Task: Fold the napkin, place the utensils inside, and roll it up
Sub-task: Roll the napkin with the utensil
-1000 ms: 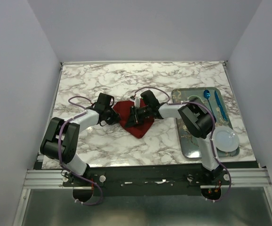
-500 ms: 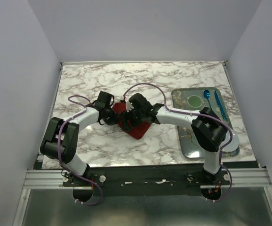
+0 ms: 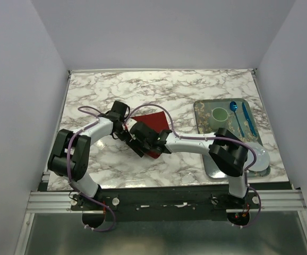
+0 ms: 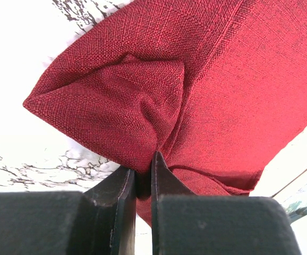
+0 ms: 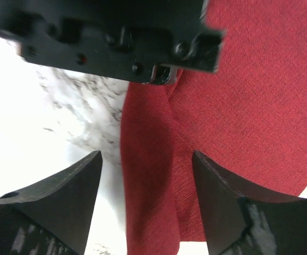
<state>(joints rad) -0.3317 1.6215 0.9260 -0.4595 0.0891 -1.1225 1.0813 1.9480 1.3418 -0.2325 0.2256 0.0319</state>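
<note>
Compared with a second ago, the right arm has turned and opened its gripper above the white-and-grey marble tabletop (image 3: 196,85). Its elbow, earlier over the tray, is still there, and the dark red cloth napkin (image 3: 156,123), then a heart-like shape pointing at the near edge, now shows mainly as a flap on the far side of that arm.

The count is one napkin, two slim blue utensils, one tray, one cup and one plate. The napkin lies left of the tabletop's centre, midway between the far and near edges. One corner points toward the far right corner, but the arm hides too much to read its long axis.

The left gripper (image 4: 144,162) has its fingers pressed together on a bunched fold of the cloth. The right gripper (image 5: 147,155) hangs just above the napkin, fingers spread wide and holding nothing.

Both utensils – a spoon (image 3: 234,111) and a second long piece (image 3: 247,118) – lie on the rectangular metal tray (image 3: 197,114) by the right edge. Their long axes run far to near, and the spoon's bowl is toward the far edge. Beside them is a small green cup (image 3: 219,113), and a round white plate (image 3: 262,159) rests at the tray's near end.
</note>
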